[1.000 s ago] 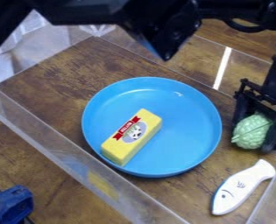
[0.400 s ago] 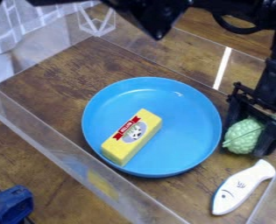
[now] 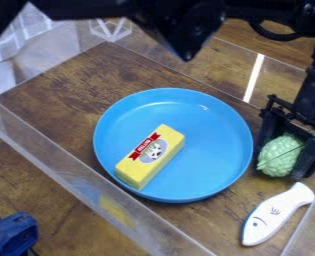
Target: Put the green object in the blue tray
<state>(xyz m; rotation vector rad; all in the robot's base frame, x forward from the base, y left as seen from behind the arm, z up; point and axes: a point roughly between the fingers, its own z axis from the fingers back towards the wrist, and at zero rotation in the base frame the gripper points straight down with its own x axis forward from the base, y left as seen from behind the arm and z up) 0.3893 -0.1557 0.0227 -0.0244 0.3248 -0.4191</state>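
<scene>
The green object [image 3: 281, 155], a pale green bumpy oval toy, rests on the wooden table just right of the blue tray [image 3: 227, 130]. My gripper [image 3: 287, 150] comes down from the upper right, and its black fingers [image 3: 311, 152] stand on either side of the green object, shut on it. The tray is a round bright blue plate in the middle of the view. A yellow block with a red label [image 3: 149, 155] lies in the tray's lower left part.
A white-and-blue fish toy [image 3: 275, 214] lies on the table below the gripper. Clear plastic walls [image 3: 66, 160] fence the table at the left and front. A dark blurred shape [image 3: 187, 25] hangs across the top.
The gripper has shifted slightly left with the green object between its fingers. The dark blurred shape at the top has moved about.
</scene>
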